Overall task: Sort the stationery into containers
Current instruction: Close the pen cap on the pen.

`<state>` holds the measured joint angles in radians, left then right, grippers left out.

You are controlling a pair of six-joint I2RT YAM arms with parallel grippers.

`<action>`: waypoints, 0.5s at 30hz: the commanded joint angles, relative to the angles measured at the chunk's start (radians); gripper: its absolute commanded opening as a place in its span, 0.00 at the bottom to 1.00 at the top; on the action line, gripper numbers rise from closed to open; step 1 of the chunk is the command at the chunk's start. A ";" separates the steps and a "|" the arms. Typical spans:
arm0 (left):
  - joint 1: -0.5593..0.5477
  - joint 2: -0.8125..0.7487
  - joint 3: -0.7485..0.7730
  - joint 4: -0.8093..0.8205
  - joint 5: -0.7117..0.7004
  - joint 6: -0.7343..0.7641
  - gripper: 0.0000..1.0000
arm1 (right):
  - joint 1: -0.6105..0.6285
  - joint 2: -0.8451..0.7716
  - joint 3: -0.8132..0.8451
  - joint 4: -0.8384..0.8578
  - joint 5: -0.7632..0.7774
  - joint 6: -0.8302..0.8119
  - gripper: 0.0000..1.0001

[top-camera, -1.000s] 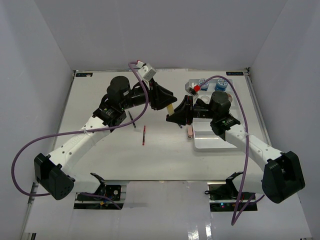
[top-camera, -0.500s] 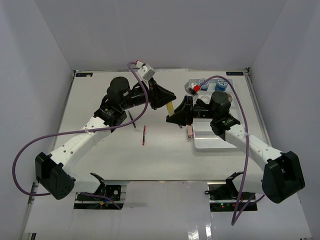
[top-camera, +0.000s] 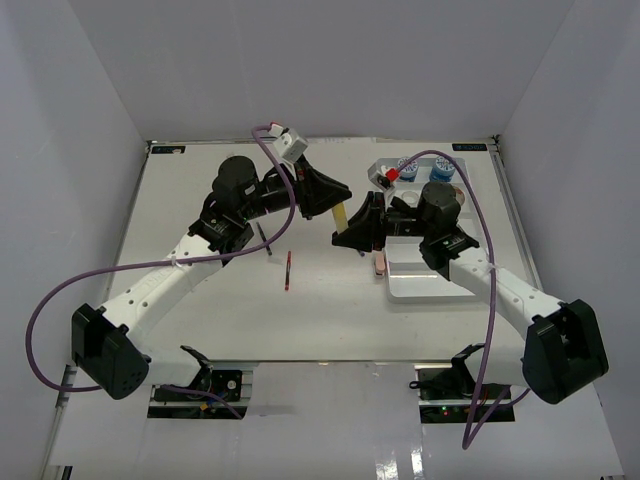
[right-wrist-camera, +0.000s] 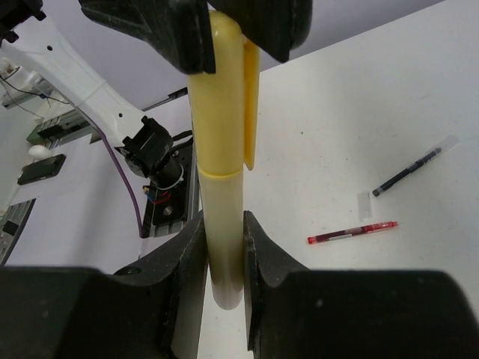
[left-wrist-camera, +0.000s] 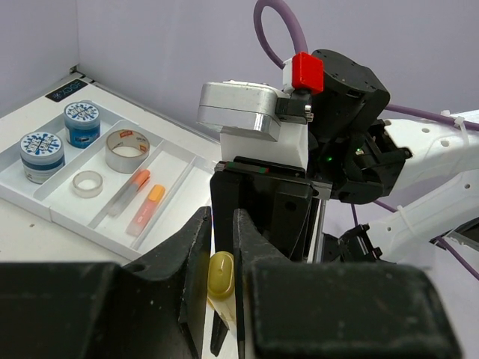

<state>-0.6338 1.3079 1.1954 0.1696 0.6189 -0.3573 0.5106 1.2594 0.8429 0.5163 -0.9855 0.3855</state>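
From above we see the left gripper (top-camera: 338,198) and right gripper (top-camera: 352,232) meet over the worktop's (top-camera: 330,310) middle, a yellow marker (top-camera: 341,214) between them; only the wrist views show both pinching it, left on the cap, right on the barrel; the tray (left-wrist-camera: 183,179), at the far right corner, holds tubs (left-wrist-camera: 82,123) and tape rolls (left-wrist-camera: 127,149); a red pen (right-wrist-camera: 352,233) and black pen (right-wrist-camera: 408,173) lie loose.

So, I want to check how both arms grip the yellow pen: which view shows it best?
Right wrist view: the yellow pen runs nearly full length, clip showing, with the right end effector clamping it below and the left end effector above. Left wrist shows only its rounded end; top external, just a yellow sliver.
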 commanded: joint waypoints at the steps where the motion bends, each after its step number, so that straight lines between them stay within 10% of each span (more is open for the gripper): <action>1: -0.009 -0.007 -0.040 -0.053 0.091 -0.017 0.05 | -0.012 0.005 0.096 0.110 0.024 0.023 0.08; 15: -0.010 0.010 -0.082 -0.110 0.154 -0.019 0.00 | -0.046 0.049 0.208 0.117 0.018 0.033 0.08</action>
<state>-0.6163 1.3041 1.1732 0.2256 0.6220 -0.3569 0.4957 1.3247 0.9276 0.4847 -1.0584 0.3931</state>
